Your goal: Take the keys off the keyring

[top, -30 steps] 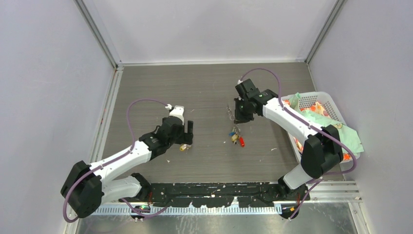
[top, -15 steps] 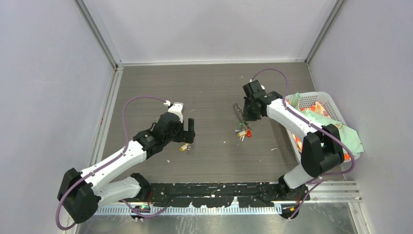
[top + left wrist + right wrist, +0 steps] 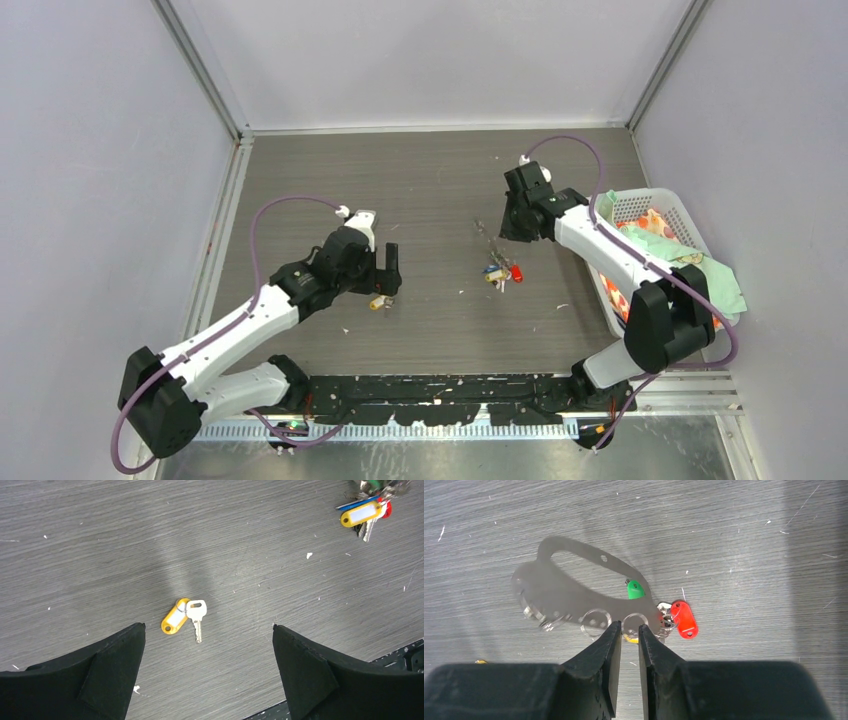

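Silvery-grey and flat, the oblong keyring plate (image 3: 569,597) was tipping over onto the wood-grain table (image 3: 724,540), coloured-headed keys (image 3: 674,617) bunched at its end beneath the right gripper's (image 3: 629,626) narrowly parted, empty fingers (image 3: 599,672), which should pinch one key squarely; the left gripper (image 3: 207,630) gaped wide above a loose yellow-tagged key (image 3: 196,614).

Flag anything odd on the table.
One key with a yellow tag lies alone, apart from the keyring and the other keys. White flecks dot the table. Nothing looks damaged.
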`<state>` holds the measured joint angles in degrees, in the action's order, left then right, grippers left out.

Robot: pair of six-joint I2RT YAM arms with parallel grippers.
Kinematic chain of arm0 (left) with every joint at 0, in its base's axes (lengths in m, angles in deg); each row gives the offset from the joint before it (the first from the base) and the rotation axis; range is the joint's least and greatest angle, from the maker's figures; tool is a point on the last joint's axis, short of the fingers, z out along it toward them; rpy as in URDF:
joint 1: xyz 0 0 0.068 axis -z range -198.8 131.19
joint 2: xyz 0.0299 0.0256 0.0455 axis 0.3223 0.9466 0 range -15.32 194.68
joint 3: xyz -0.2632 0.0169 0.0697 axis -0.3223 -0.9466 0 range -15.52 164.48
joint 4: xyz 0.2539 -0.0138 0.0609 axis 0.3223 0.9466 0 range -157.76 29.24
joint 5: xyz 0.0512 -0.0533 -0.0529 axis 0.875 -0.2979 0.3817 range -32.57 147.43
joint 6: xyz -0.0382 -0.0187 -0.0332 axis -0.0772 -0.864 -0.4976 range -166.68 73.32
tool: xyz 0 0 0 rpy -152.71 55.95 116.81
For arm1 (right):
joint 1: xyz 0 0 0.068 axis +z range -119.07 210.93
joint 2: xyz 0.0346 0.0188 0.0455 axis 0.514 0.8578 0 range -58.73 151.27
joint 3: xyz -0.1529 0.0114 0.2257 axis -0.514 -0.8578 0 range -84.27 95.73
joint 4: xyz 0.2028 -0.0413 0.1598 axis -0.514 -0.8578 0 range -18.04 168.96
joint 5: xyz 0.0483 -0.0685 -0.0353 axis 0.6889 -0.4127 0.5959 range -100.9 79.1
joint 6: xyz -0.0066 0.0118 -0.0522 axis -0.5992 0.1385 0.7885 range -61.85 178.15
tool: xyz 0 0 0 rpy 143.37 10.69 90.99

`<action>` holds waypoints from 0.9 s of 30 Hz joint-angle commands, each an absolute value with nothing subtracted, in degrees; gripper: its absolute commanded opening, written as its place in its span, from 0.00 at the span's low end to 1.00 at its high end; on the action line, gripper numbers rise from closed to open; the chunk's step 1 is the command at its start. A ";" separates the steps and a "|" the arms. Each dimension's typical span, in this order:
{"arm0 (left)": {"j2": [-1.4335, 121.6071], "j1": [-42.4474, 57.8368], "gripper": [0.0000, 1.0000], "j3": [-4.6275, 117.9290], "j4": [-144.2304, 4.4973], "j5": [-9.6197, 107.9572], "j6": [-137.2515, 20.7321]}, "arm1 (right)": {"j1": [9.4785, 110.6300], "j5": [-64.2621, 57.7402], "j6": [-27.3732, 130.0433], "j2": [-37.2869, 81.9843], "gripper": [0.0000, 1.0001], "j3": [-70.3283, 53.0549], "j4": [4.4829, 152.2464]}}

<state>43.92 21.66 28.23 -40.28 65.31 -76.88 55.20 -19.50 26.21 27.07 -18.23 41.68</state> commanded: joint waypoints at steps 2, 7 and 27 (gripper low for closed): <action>41.94 21.38 1.00 30.43 -39.36 65.34 -78.28 | 55.23 -21.05 25.32 23.54 0.28 -15.92 43.01; 40.40 21.37 1.00 29.61 -40.73 64.91 -77.58 | 55.19 -20.57 25.59 21.80 0.39 -15.80 41.37; 38.18 21.38 1.00 32.23 -40.78 68.18 -79.23 | 55.29 -26.15 22.22 2.01 1.00 -22.71 40.62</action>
